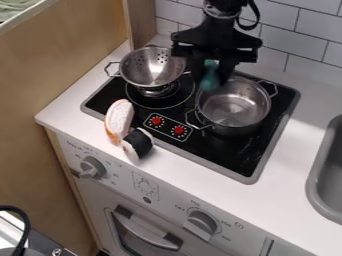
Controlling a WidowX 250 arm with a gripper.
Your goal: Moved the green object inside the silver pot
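Nearest me in the scene, the pale grey toy oven front [145, 187] showed a silver handle [143, 230] and two round grey knobs, one to the left and one to the right. Above it ran the white countertop [267, 200], with a grey sink [320, 185] set in at the right. At the near left edge of the black cooktop [224, 150] lay a white roll with a black band [138, 145], and just beyond it a white slice with an orange-brown edge [119, 119]. To their right were two small red dials [178, 130]. Farther right stood the round silver metal pot [235, 107] with its wire handles, and at the far left the perforated silver colander [152, 70]. I had the small green object [210, 82] pinched between the fingers of my black gripper [212, 77], above the pot's far left rim. Behind me rose the white tiled wall [300, 50].
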